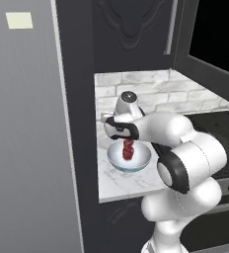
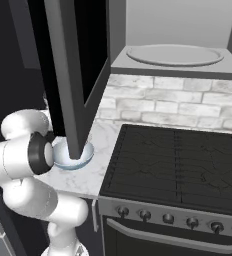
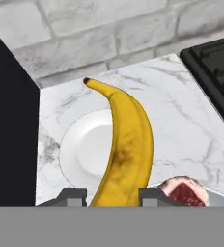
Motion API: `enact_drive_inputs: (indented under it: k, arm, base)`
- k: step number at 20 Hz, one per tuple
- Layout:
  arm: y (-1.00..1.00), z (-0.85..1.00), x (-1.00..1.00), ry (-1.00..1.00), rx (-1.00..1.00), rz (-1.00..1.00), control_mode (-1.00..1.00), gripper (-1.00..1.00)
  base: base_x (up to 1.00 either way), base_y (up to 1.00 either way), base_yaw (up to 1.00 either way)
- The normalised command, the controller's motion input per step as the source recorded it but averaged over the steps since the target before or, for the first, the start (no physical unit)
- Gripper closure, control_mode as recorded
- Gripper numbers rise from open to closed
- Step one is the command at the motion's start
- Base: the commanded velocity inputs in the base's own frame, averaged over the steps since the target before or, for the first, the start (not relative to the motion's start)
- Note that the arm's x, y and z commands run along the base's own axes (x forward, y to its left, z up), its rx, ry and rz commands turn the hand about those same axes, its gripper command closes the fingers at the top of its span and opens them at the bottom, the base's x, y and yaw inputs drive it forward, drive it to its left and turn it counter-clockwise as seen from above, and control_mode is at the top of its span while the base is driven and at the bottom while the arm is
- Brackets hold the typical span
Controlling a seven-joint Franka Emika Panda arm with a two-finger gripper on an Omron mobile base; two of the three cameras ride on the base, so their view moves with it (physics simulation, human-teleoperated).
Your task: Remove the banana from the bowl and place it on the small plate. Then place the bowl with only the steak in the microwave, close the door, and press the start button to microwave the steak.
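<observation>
My gripper (image 3: pixel 115 195) is shut on the lower end of the yellow banana (image 3: pixel 126 140), which rises between the two fingertips and hangs over the small plate (image 3: pixel 82 152) on the marble counter. At the lower right is the dark red steak (image 3: pixel 184 194) inside the bowl (image 3: pixel 219 198). From the left base camera, the gripper (image 1: pixel 122 134) hovers just above the white bowl (image 1: pixel 136 165), with the steak (image 1: pixel 129 150) in it and the banana hidden behind the hand. The microwave (image 2: pixel 133 30) stands open, and its door (image 2: pixel 68 75) partly covers the bowl (image 2: pixel 85 155).
A grey turntable (image 2: pixel 174 55) lies in the microwave cavity above the black stove (image 2: pixel 178 160). The stove borders the counter on the right, a brick wall (image 1: pixel 151 91) backs it, and a tall grey panel (image 1: pixel 27 148) with a dark edge closes the left side.
</observation>
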Motion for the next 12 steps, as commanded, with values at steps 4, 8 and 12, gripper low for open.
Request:
enact_drive_inputs:
  k: [4,8,12]
  arm:
    - [0.07,-0.67,0.51,0.12,0.00,-0.08,-1.00,1.00]
    - [0.00,-0.68,0.35,0.07,0.02,-0.02,-1.00,1.00]
    - [0.00,-0.63,0.17,0.01,0.05,0.00,-1.00,1.00]
  base:
    - [0.00,0.00,0.00]
    - [0.00,0.00,0.00]
    - [0.00,0.00,0.00]
